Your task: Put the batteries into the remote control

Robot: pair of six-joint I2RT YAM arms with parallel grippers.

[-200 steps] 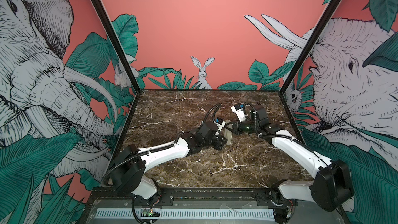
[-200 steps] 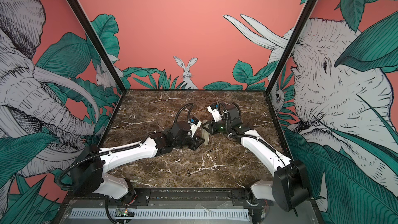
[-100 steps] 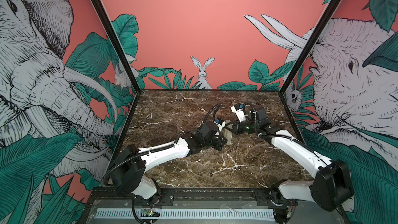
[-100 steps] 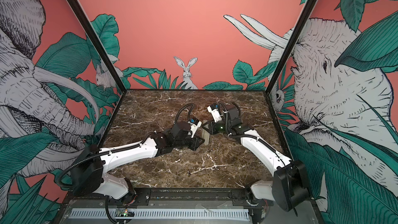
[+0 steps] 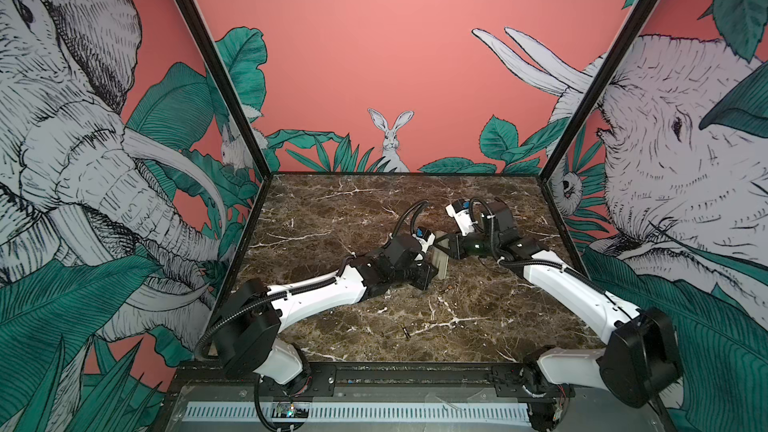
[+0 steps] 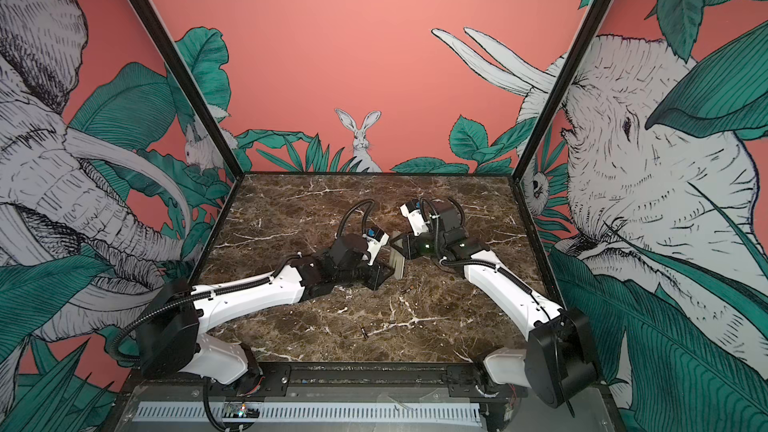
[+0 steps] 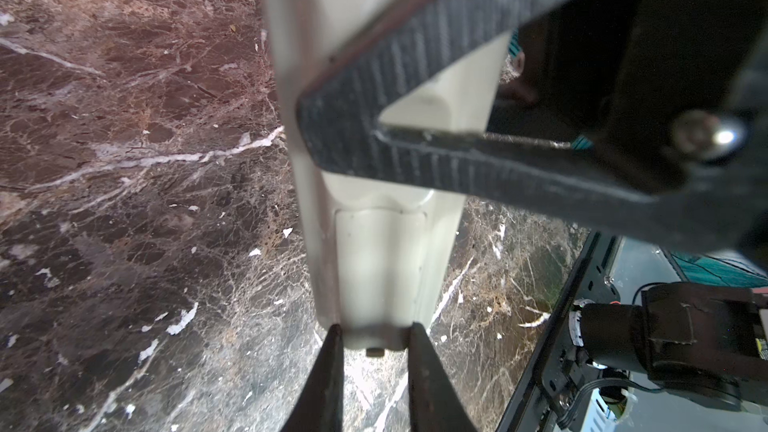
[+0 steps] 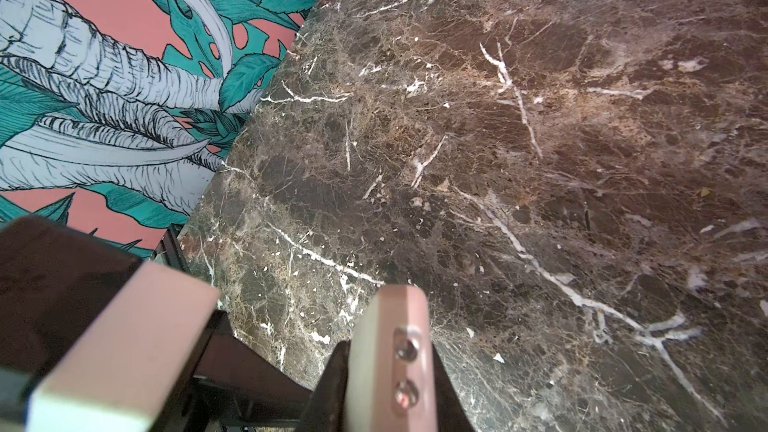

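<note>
In both top views the two arms meet just right of the middle of the frame, above the dark marble worktop (image 5: 332, 218). Between them is the remote control (image 5: 440, 261), a slim grey-beige slab held nearly upright on its long axis, with a narrow side towards the camera. The left gripper (image 5: 430, 273) reaches in from the lower left and is clamped narrowly on the remote's lower end. The left wrist view shows its two dark fingertips (image 7: 328, 367) pressed against either side of that end. The remote's plain beige back and the outline of its cover panel (image 7: 380, 268) face that camera. The right gripper (image 5: 444, 245) comes in from the right of the frame and is closed tight on the upper part of the remote. In the left wrist view one of its dark ribbed fingers (image 7: 345, 135) lies flat across the beige back. In the right wrist view the remote's pale edge, marked by two small metal dots, sits squeezed between the gripper's fingers (image 8: 328, 388). I cannot tell whether the remote's lower end touches the worktop or hangs just above it. A battery (image 5: 405, 331), a tiny dark cylinder, lies alone on the worktop in the lower middle of the frame, well apart from the remote and from both grippers.
</note>
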